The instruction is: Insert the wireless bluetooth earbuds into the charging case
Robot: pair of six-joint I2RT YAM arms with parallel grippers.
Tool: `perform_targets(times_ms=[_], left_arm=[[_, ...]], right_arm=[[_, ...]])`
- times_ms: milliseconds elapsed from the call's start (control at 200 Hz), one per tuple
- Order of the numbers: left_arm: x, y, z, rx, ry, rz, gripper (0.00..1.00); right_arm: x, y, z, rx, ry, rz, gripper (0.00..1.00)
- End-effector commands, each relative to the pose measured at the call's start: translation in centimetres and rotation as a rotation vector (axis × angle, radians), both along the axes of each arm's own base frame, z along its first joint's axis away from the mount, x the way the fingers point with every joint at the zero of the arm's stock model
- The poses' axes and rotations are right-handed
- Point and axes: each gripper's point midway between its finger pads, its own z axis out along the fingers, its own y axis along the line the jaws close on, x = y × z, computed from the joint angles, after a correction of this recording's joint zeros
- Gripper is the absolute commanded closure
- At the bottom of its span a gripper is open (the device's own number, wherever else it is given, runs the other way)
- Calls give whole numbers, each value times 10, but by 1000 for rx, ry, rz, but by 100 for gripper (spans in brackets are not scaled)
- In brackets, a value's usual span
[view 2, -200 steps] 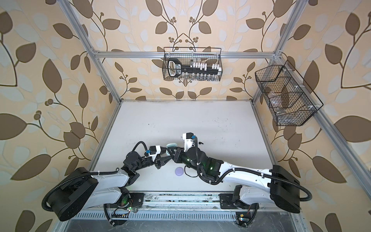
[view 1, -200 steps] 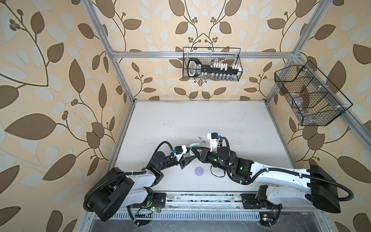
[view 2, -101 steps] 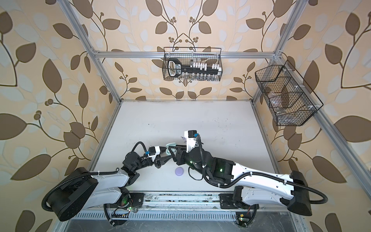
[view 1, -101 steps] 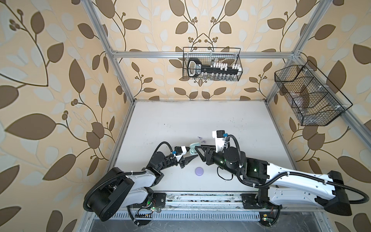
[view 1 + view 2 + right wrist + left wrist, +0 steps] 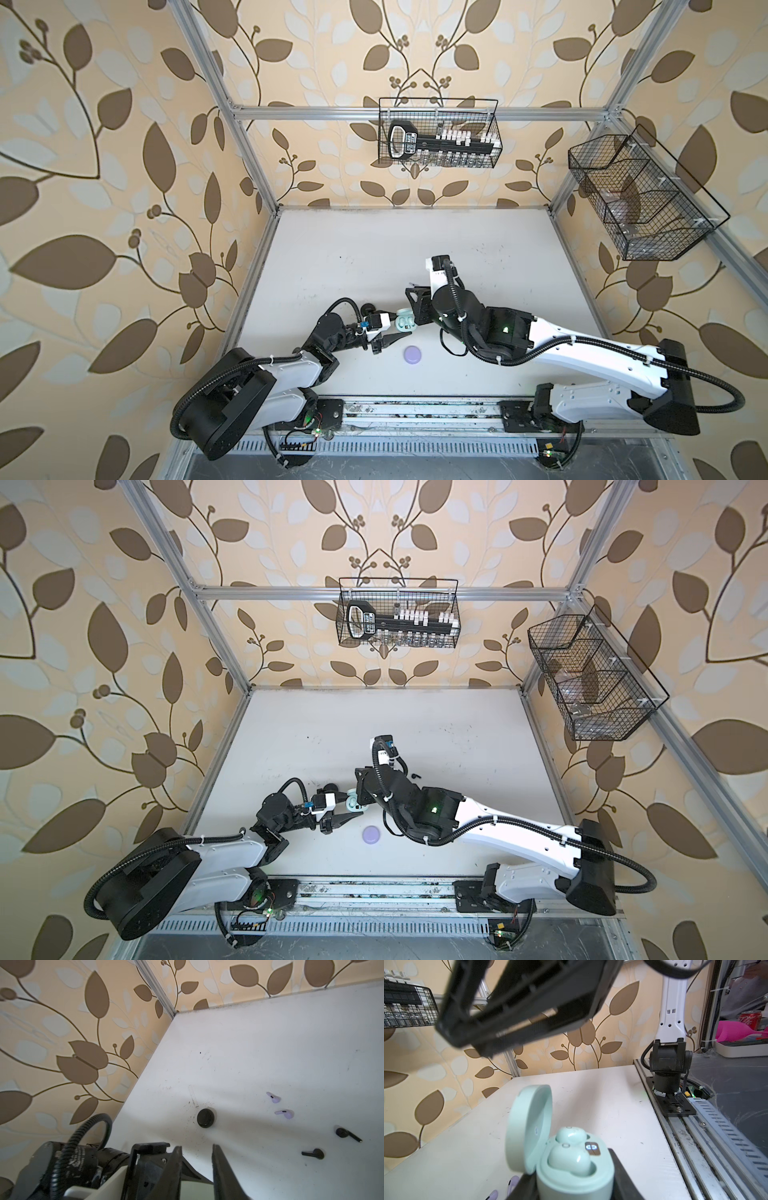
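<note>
Now my left jaws pinch the open case (image 5: 577,1180), both mint buds (image 5: 569,1160) seated; my right jaws hang narrowly spread, empty, lilac buds (image 5: 284,1113) beyond them.

Right arm (image 5: 478,320) crowds mint case (image 5: 405,323) (far table (image 5: 415,249) open).

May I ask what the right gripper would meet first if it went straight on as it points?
Probably the round black case on the table, almost dead ahead of the right gripper, though depth is unclear. The mint case held in the left gripper sits off that line.
</note>
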Motion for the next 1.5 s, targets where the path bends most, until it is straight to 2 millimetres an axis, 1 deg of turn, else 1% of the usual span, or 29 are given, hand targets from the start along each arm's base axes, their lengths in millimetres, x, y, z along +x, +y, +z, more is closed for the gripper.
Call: perform_targets(times_ms=[0, 155, 230, 325, 390, 475, 535, 590, 630, 690, 795, 840, 910, 935, 965, 1010, 1120, 1240, 1370, 1495], left_arm=[[2, -1, 21, -42, -72, 16, 100], [14, 3, 22, -48, -53, 93, 100], [17, 4, 22, -45, -47, 108, 100], [19, 6, 24, -51, -44, 128, 100], [18, 6, 24, -50, -43, 121, 100], [18, 6, 25, -53, -44, 121, 100], [20, 7, 24, -53, -36, 137, 100], [26, 8, 23, -52, -20, 169, 100], [33, 9, 22, -50, -3, 197, 100], [50, 13, 18, -48, 37, 277, 100], [84, 24, 8, -61, 119, 428, 100], [100, 31, 1, -77, 162, 494, 100], [122, 43, -4, -122, 206, 575, 100], [129, 46, -14, -124, 236, 595, 100], [134, 51, -19, -136, 257, 608, 100], [149, 54, -26, -146, 309, 627, 100], [172, 55, -44, -152, 400, 622, 100], [187, 52, -60, -150, 457, 623, 100], [196, 45, -63, -174, 512, 585, 100], [204, 48, -67, -199, 560, 587, 100]], right_arm=[[-7, -2, -12, -42, 26, 11, 75], [-26, -1, -31, -23, 58, 37, 77], [-34, -1, -37, -17, 68, 44, 77], [-43, 5, -45, 4, 85, 76, 77], [-45, 8, -50, -5, 102, 86, 79], [-45, 5, -54, -22, 101, 74, 79], [-44, 4, -52, -19, 95, 72, 79], [-42, 0, -46, -22, 82, 61, 79], [-40, -6, -40, -30, 67, 44, 79], [-36, -21, -29, -44, 42, 9, 78], [-29, -55, -13, -30, 1, -69, 73], [-27, -70, -10, -24, -13, -100, 71], [-23, -91, -15, -33, -14, -146, 69], [-21, -97, -18, -38, -7, -159, 68], [-19, -104, -23, -39, 4, -174, 68], [-17, -111, -33, -39, 26, -182, 68], [-14, -120, -53, -46, 71, -188, 68], [-13, -122, -65, -55, 92, -192, 68], [-14, -120, -71, -71, 103, -184, 68], [-14, -117, -74, -71, 113, -173, 68]])
